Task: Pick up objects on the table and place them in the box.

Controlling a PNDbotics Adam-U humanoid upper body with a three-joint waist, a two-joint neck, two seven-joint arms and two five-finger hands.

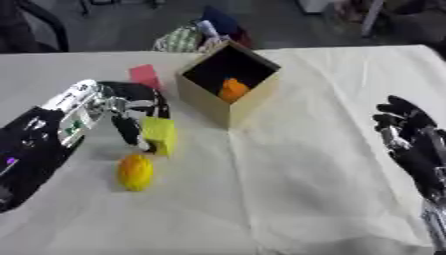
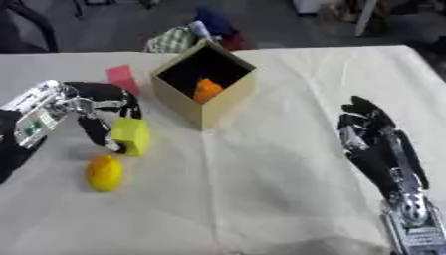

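Left hand (image 1: pixel 131 107) is curled down over the yellow block (image 1: pixel 161 135), thumb on its near-left side and fingers over its top and far side. I read this as a pinch on the block, though I cannot tell whether it is already clear of the cloth (image 1: pixel 287 189). The block sits in the left half of the tabletop, about as tall as it is wide.

The relation that matters: the box (image 1: pixel 228 84) lies just to the right of and beyond the block, toward the far edge, close by. It is turned so that one corner points at me, and its opening tips toward the camera. An orange object (image 1: pixel 233 89) already lies inside.

So the move, as I judge it, is up, then right and away, to bring the block over the near-left rim. My left hand is much the nearer; this is its job.

Right hand (image 2: pixel 375 144) rests near the right edge, fingers straight and up, holding nothing, well apart from everything.

Still on the cloth: a yellow-orange rounded fruit (image 1: pixel 136 172) just nearer to me than the block, and a pink block (image 1: pixel 146 75) beyond my left hand, just left of the box.

Risk: the block clipping the box rim on the way over.
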